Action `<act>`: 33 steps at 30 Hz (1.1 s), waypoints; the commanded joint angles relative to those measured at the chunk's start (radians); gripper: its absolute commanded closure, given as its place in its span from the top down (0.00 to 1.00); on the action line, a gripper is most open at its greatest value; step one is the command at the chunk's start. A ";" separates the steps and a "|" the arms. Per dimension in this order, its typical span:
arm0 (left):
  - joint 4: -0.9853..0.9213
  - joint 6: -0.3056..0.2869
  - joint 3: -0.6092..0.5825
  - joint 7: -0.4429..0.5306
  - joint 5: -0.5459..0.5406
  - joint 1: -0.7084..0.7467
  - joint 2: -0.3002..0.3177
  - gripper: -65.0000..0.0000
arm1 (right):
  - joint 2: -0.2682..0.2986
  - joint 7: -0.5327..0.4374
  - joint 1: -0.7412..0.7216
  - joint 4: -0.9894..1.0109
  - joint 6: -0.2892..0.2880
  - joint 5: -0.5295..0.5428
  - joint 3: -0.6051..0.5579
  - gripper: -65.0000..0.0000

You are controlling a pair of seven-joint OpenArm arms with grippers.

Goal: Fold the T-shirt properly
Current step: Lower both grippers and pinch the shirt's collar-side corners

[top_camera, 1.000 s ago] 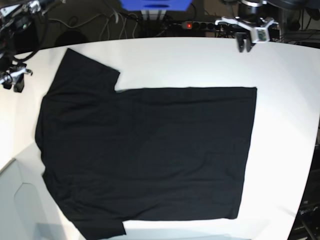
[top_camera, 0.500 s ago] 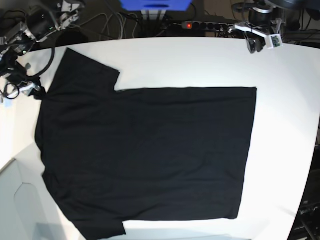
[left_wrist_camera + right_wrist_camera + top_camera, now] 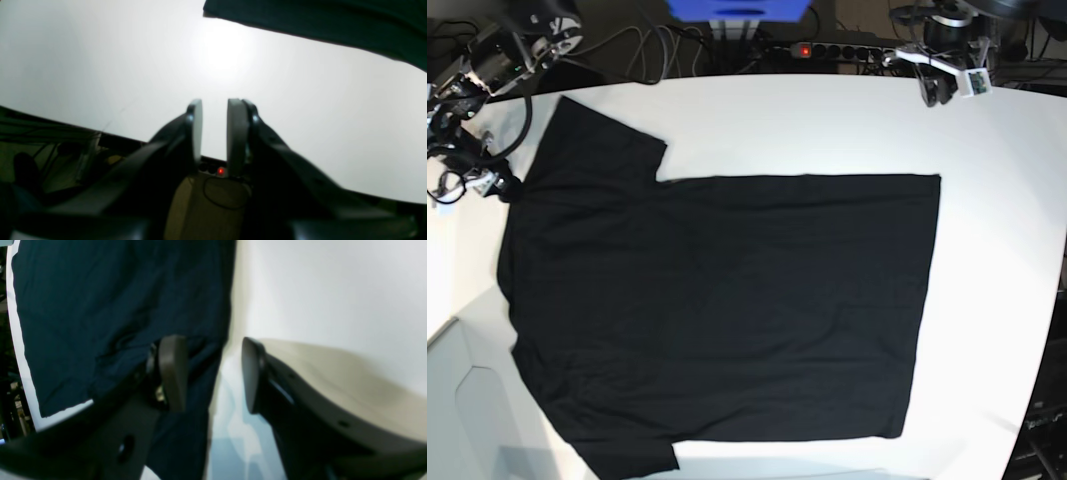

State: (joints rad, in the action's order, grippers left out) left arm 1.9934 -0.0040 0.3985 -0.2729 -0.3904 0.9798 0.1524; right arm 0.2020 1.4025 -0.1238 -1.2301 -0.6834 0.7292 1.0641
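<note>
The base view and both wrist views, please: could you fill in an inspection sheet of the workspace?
Surface: white table, curved edges, bare around the garment.
Job's things: T-shirt lies flat, spread out, unfolded, both sleeves out.
Clutter: nothing seen on the table.
Grippers: left gripper narrowly parted, empty, above bare table near the far edge; right gripper open, straddling the shirt's edge, nothing clamped.
Cables: tangle behind the table.
Surroundings: power strip with red light; blue object.
</note>
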 commanded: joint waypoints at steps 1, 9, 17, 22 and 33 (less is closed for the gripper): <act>0.013 -0.001 0.004 0.021 -0.002 0.012 0.005 0.20 | 0.017 -0.007 -0.014 -0.012 -0.015 0.014 0.000 0.42; 0.013 -0.001 0.004 0.021 -0.002 0.014 0.005 0.20 | -0.009 -0.015 -0.014 -0.010 -0.015 0.014 -0.049 0.41; 0.011 -0.001 0.004 0.021 -0.002 0.015 0.005 0.20 | -0.032 -0.015 -0.015 -0.010 -0.015 0.014 -0.051 0.41; 0.014 -0.001 0.004 0.021 -0.002 0.011 0.005 0.20 | -0.032 -0.015 -0.015 -0.010 -0.015 0.014 -0.051 0.21; 0.019 -0.001 0.050 0.017 -0.233 -0.014 0.040 0.20 | -0.031 -0.015 -0.015 -0.010 -0.015 0.014 -0.138 0.00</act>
State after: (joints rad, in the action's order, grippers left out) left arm 1.9938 -0.0078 0.4355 -0.2840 -0.6395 0.9524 0.1787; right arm 0.1543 1.3911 -0.1253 -1.2293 -0.6830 0.7341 0.9245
